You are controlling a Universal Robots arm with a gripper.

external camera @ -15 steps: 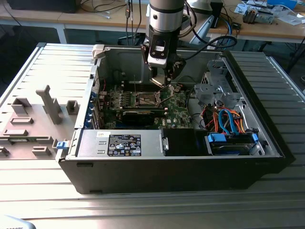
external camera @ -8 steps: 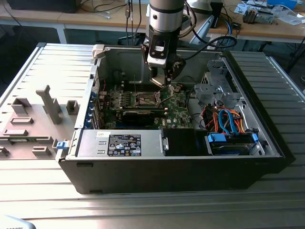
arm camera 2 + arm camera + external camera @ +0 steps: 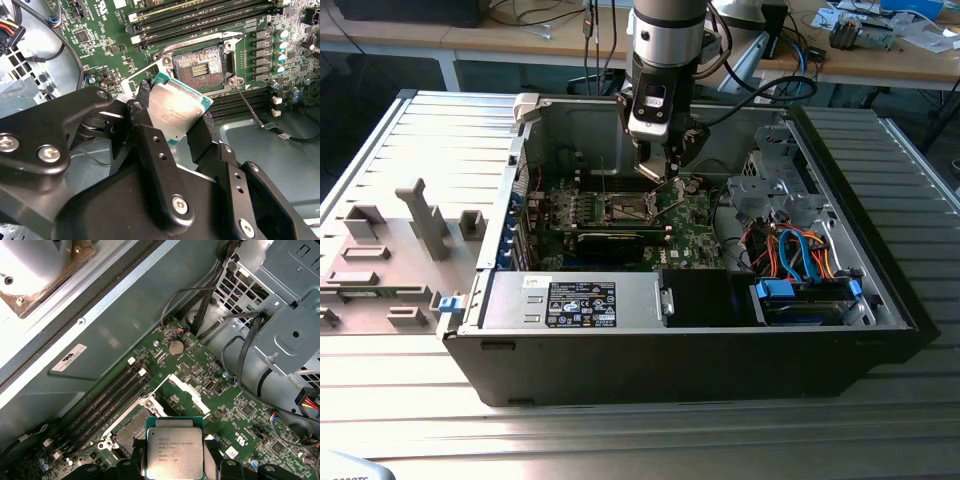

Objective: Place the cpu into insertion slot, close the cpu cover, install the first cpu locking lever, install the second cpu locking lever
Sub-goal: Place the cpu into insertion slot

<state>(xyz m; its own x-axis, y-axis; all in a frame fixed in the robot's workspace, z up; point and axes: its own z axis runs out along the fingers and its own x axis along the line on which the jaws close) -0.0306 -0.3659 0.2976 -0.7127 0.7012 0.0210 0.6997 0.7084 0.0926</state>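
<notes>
Ribbed grey metal forms the table (image 3: 420, 130), with wooden benches strewn with cables behind it. On it lies an open black computer case (image 3: 670, 350), which has a silver power supply (image 3: 575, 300) along its near wall and blue and orange cables (image 3: 800, 250) toward the exterior view's right. The robot arm (image 3: 665, 40) reaches down into the case over the green motherboard (image 3: 695, 240). Its black gripper (image 3: 665, 165) hangs just above the board, and its fingers (image 3: 145, 120) are clamped on two opposite edges of the cpu (image 3: 175, 107). In the first wrist view the cpu (image 3: 174, 447) sits level between the fingers, its pale silver top facing the camera. It is held in the air close beside the insertion slot (image 3: 200, 65) and is not seated in it. The insertion slot shows as a dark square recess with a silvery rim, bare and uncovered, next to the long memory slots (image 3: 107, 400). The cpu cover (image 3: 187, 391) stands swung up off the socket at one edge. A thin locking lever (image 3: 248, 105) angles away from one corner of the socket, unlatched.
</notes>
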